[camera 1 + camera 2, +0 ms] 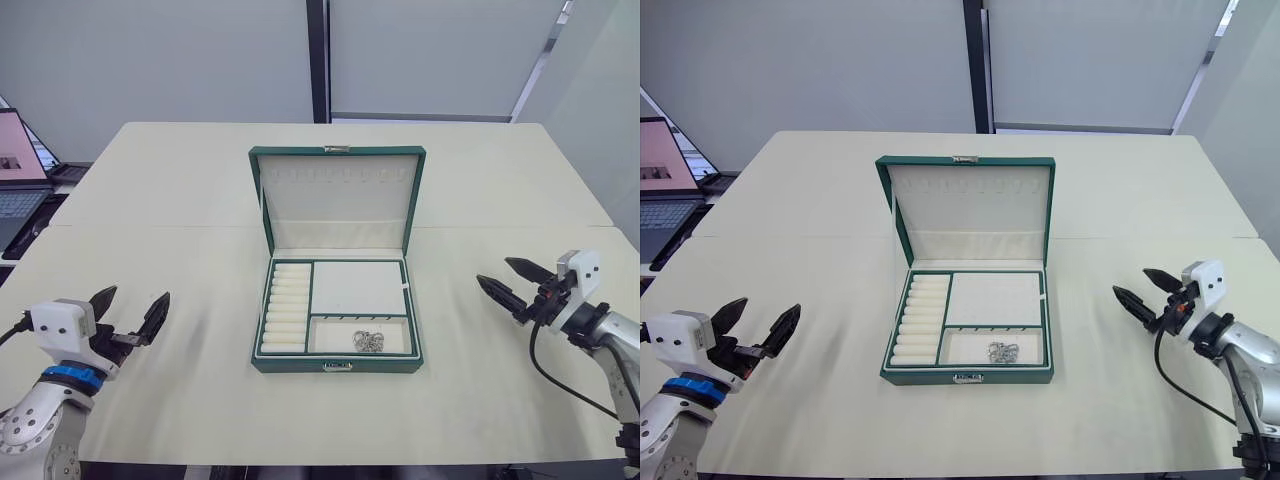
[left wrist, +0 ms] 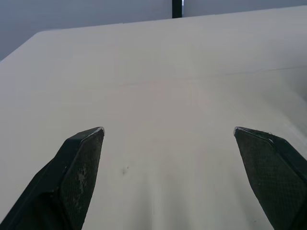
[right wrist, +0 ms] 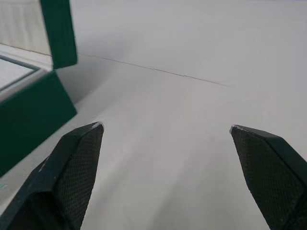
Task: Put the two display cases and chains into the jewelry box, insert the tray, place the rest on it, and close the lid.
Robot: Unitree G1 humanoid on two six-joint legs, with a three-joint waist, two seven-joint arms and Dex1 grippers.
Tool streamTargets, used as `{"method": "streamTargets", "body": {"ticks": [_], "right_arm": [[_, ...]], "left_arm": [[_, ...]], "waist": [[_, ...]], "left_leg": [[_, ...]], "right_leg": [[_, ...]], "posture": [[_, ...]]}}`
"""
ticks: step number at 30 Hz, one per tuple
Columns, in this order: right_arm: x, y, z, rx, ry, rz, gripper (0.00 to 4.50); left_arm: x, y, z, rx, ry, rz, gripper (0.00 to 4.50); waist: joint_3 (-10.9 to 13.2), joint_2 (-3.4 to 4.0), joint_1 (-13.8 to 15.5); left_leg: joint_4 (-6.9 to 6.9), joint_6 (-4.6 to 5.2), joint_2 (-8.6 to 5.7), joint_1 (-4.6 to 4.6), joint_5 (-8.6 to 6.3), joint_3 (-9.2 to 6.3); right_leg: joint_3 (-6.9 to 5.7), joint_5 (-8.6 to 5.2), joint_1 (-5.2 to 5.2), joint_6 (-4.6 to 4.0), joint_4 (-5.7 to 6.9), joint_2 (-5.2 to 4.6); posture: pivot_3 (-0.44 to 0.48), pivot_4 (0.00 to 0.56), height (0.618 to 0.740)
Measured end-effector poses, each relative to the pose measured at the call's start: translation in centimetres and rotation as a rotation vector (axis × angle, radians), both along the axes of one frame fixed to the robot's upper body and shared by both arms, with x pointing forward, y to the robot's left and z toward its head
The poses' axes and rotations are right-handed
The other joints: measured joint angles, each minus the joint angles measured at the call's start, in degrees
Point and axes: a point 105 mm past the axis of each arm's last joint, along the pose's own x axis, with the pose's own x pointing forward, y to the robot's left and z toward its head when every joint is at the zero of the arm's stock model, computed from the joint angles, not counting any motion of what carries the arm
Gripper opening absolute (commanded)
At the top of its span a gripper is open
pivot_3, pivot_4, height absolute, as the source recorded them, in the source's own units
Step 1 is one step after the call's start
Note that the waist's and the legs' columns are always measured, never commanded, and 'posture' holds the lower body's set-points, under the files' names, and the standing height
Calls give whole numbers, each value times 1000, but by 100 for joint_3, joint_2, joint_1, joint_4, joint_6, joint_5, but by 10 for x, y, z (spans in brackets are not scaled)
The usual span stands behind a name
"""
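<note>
Table point(image 1: 200, 200) holds the jewelry box point(image 1: 336, 365) at centre, lid point(image 1: 340, 195) standing upright and open. Tray point(image 1: 360, 287) sits inside the box, ring rolls on its left side, with a small pile of chains point(image 1: 368, 341) in the tray's front right section. Left gripper point(image 1: 130, 312) and right gripper point(image 1: 512, 279) hover over bare table on either side of the box, well apart from it, fingers spread and empty.

The scene was lit evenly and brightly from above, soft shadows were cast on the table point(image 1: 200, 400), and no glare or blur was seen.
</note>
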Motion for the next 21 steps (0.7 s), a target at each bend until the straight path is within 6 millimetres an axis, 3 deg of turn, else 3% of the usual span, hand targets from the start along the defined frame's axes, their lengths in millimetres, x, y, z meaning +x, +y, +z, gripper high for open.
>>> {"method": "streamTargets", "body": {"ticks": [6,21], "right_arm": [[5,-19,-18,-14,12,-87,4486],[16,-13,-7,-6,-33,-59,4486]], "left_arm": [[0,3,-8,-12,-4,47,4500],[2,0,-8,-12,-22,62,4500]], "waist": [[0,0,-2],[-1,2,-6]], "left_leg": [[0,-1,1,0,1,0],[0,-2,1,0,1,0]], "right_leg": [[2,0,-1,0,1,0],[1,0,-1,0,1,-3]], "posture": [[0,150,740],[0,150,740]]}}
